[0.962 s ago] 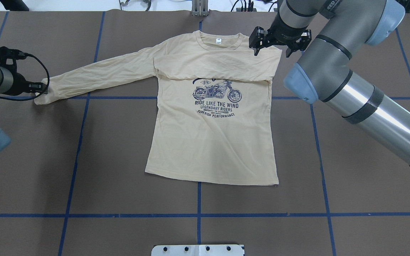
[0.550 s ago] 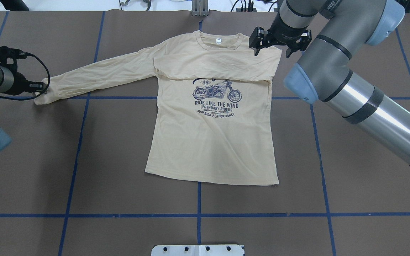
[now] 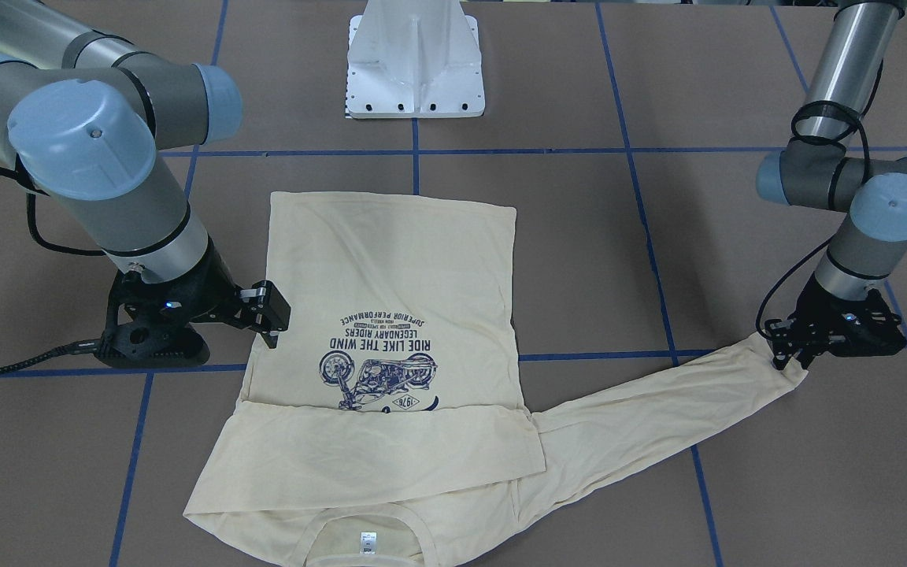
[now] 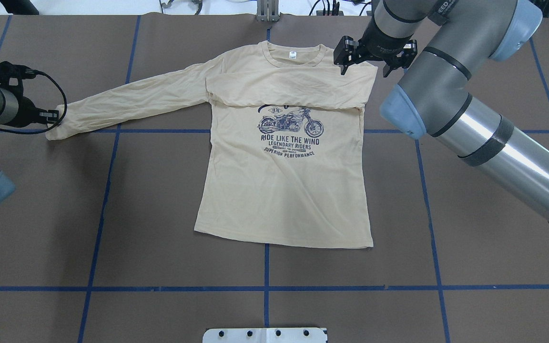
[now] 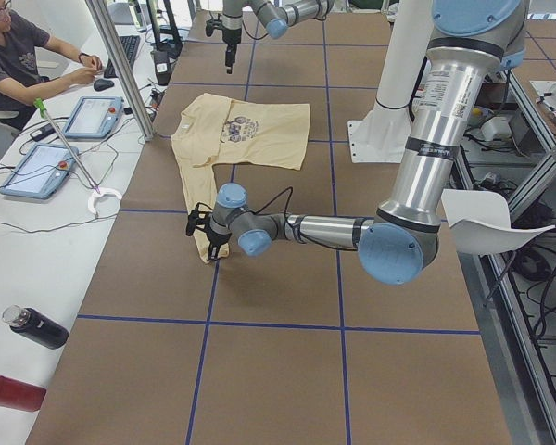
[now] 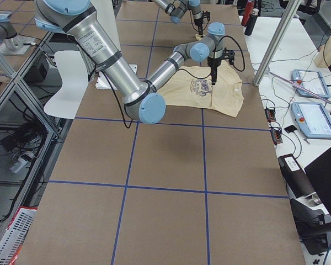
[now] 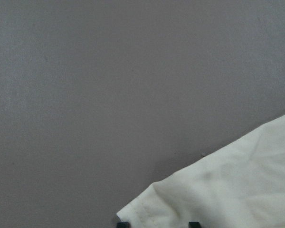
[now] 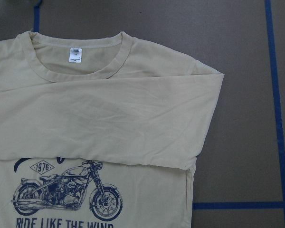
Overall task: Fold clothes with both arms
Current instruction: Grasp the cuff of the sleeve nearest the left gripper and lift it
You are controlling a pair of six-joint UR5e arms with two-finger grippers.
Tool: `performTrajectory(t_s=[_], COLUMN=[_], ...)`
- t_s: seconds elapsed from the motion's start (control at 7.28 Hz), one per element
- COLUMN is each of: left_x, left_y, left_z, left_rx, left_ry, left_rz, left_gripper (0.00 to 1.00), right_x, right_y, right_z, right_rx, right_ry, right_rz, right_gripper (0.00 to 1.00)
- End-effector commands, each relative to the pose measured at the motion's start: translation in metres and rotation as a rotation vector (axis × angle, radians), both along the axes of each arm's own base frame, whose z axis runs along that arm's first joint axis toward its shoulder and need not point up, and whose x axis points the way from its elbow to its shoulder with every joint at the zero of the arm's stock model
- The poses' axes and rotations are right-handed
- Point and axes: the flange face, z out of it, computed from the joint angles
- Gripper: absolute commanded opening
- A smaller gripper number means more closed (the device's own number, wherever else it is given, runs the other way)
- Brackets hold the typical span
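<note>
The cream long-sleeved T-shirt [image 4: 284, 190] lies flat on the brown table, print up, collar at the far edge. Its sleeve on my right side is folded across the chest [image 8: 133, 118]. The other sleeve [image 4: 131, 102] stretches out toward my left arm. My left gripper [image 4: 56, 116] sits low at that sleeve's cuff [image 3: 792, 374]. In the left wrist view its two tips stand apart with the cuff [image 7: 228, 190] between them, so it is still partly open, but closing. My right gripper [image 4: 364, 61] hovers open above the shirt's shoulder, holding nothing.
Blue tape lines [image 4: 265, 287] grid the table. The white pedestal base [image 3: 414, 63] stands on my side of the shirt's hem. Beyond the table's far edge, a person [image 5: 18, 56] sits at a desk with tablets; two bottles [image 5: 37, 326] lie there.
My left gripper has closed partway at the cuff. The shirt and my right arm have not moved.
</note>
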Motion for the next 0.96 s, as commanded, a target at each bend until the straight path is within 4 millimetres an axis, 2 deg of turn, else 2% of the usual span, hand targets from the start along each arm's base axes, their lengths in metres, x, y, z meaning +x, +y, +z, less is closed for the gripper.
performTrajectory(t_s=[0.0, 0.41, 0.55, 0.69, 0.82], left_x=[0.0, -0.001, 0.0, -0.002, -0.007], left_y=[0.0, -0.001, 0.0, 0.002, 0.012], left_z=[-0.005, -0.017, -0.046, -0.093, -0.142], left_rx=[0.005, 0.022, 0.016, -0.006, -0.029], left_ry=[0.005, 0.017, 0.021, 0.01, 0.04], left_rz=[-0.003, 0.0, 0.006, 0.009, 0.036], left_gripper=[0.0, 0.0, 0.0, 0.0, 0.0], right_x=[0.001, 0.003, 0.004, 0.006, 0.016], right_y=[-0.001, -0.002, -0.003, -0.003, -0.007], right_z=[0.0, 0.001, 0.001, 0.0, 0.003], right_rx=[0.0, 0.0, -0.001, 0.0, -0.017], right_ry=[0.0, 0.0, 0.0, -0.003, -0.014], right_rz=[0.002, 0.005, 0.006, 0.004, 0.005], right_gripper=[1.0, 1.0, 1.0, 1.0, 1.0])
